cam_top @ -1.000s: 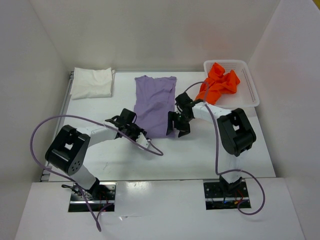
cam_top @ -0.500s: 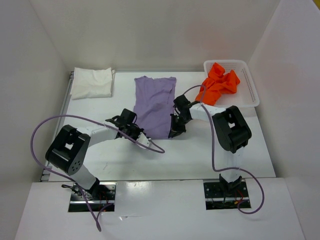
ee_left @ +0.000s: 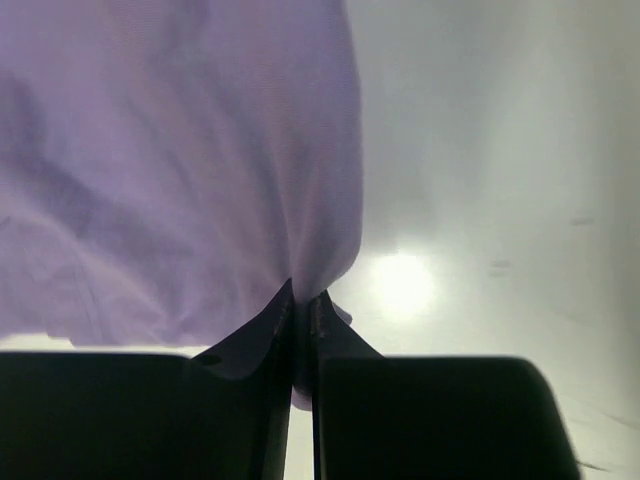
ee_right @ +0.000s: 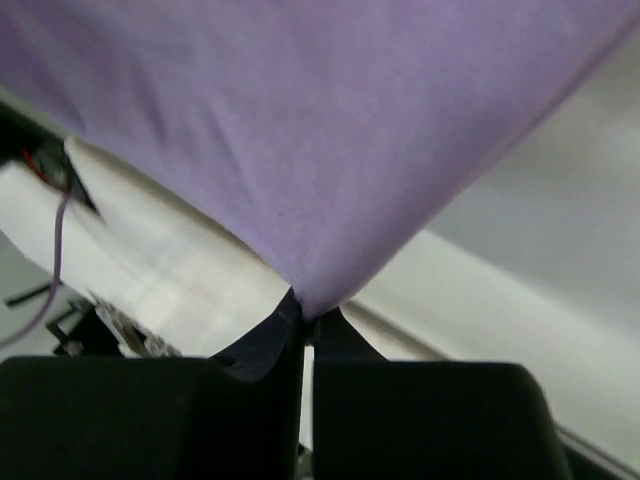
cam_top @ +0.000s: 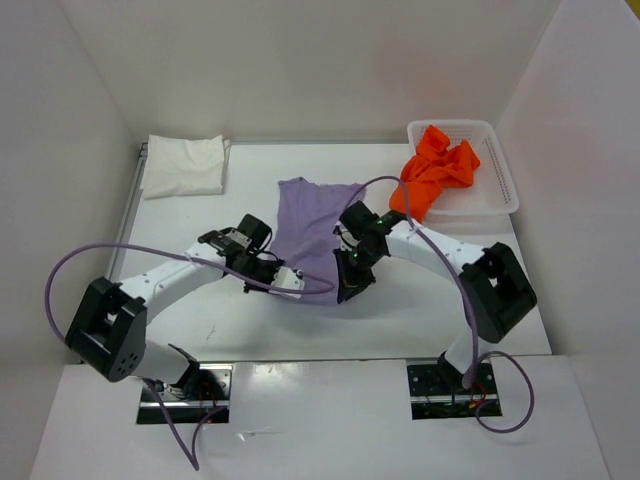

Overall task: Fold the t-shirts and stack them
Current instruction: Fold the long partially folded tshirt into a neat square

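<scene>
While both jaw pairs are clamped on cloth, here's the read. Left gripper (ee_left: 300, 300): closed on a tuck of the lavender t-shirt (ee_left: 180, 150), fabric fanning toward 12 o'clock from the tips. Right gripper (ee_right: 303, 310): same, pinched down on a corner of that shirt, cloth pulled taut off the pinch.

Top view: the holds sit at the shirt's 7 and 5 o'clock corners. Near edge looks lifted; far end rests on the table (cam_top: 230, 320) about centre. White t-shirt (cam_top: 185, 165) lies folded at 10 o'clock, well apart. Orange t-shirt (cam_top: 435, 165) is bunched at 2 o'clock, spilling over the rim of the mesh basket (cam_top: 505, 170).

Handling, my guess: light, limp, no stiffness. It'll sag between the grips and drag on the table, so both arms should move together. Thin knit may slip out of a small pinch. Corners and hem seam look like the best holds, since there are more layers there. Not fragile.
</scene>
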Robot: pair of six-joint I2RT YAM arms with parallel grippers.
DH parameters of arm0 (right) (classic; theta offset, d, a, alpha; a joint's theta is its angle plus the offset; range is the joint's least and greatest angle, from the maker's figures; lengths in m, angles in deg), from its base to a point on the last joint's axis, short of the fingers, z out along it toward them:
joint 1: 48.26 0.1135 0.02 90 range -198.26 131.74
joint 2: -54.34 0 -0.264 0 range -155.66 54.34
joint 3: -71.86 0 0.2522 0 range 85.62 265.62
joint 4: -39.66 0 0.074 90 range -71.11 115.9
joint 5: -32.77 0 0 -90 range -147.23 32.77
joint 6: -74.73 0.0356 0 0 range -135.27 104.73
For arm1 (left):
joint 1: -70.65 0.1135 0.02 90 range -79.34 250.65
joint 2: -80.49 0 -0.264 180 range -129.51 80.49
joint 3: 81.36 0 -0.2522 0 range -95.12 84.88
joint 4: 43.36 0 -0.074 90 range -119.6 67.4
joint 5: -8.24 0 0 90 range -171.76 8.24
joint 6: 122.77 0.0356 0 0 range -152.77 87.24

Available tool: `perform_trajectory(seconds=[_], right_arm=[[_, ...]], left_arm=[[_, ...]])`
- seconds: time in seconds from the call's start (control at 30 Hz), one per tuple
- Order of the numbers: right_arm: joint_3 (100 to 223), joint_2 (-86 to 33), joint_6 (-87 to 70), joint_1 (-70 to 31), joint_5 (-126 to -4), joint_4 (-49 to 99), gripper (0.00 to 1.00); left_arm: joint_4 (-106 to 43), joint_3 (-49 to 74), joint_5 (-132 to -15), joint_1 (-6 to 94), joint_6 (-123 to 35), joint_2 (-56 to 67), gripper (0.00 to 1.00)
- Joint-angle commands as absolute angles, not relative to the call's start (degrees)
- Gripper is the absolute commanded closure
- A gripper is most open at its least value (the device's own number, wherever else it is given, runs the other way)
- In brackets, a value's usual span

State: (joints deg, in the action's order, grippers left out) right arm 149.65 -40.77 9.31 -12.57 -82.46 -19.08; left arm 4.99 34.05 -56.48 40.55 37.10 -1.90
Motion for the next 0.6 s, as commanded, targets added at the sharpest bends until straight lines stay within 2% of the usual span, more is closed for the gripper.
perform_trajectory(seconds=[0.0, 0.17, 0.37, 0.57], right_arm=[[148.91, -33.76, 8.55, -9.85, -84.74, -28.59, 1.00], [148.90, -25.92, 10.22, -9.85, -89.38, -34.74, 1.00], [151.63, -19.94, 13.29, -9.85, -91.68, -37.91, 1.00], [152.25, -19.93, 9.96, -18.53, -94.58, -38.44, 1.00]], left_arm=[[18.62, 29.69, -50.21, 39.19, 29.12, 2.43, 0.88], [26.99, 24.15, -46.53, 39.19, 21.91, 5.24, 0.88], [27.45, 13.27, -39.93, 40.67, 11.73, 2.72, 0.91], [23.59, 5.96, -36.41, 44.99, 8.73, -2.83, 0.92]])
